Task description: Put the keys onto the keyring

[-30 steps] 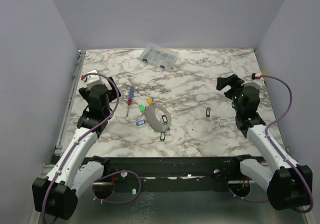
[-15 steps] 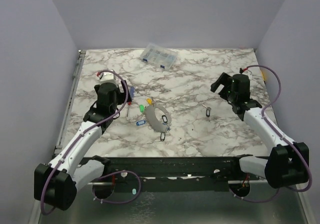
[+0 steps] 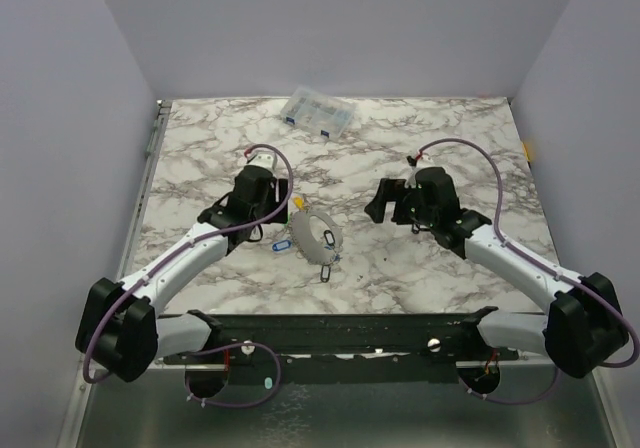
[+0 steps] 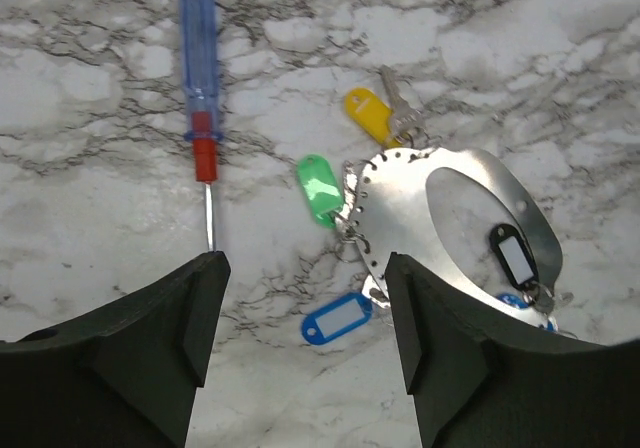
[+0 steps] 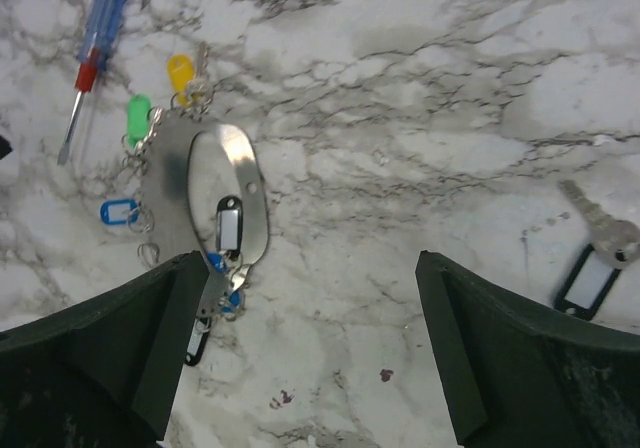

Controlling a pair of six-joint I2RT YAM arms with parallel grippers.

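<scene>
Top external view: marble desk (image 3: 400, 148) carries everything. Left arm (image 3: 190, 258) and right arm (image 3: 510, 263) both reach in toward the middle, probably so 1 can steady the hoop while the other fetches.

Left jaws stand apart and empty, above the blue tag. Right jaws gape wide, also empty, framing bare marble between the hoop and a stray key.

Clear compartment box (image 3: 318, 114) sits at the far edge, well apart from the work.

Keyring (image 4: 395, 203) lies flat mid-desk, just right of the left jaws.

Screwdriver (image 4: 200, 78) lies beside it, not touching.

Keys: yellow tag (image 4: 366, 113), green tag (image 4: 319, 188) and blue tag (image 4: 337, 318) cluster at the hoop's rim, seemingly linked on small rings. 1 black tag (image 4: 512, 256) lies inside the hoop.

Loose black-tagged key (image 5: 590, 278) rests well apart to the right. Likely the 1 left to thread, which would explain the right arm's position.
</scene>
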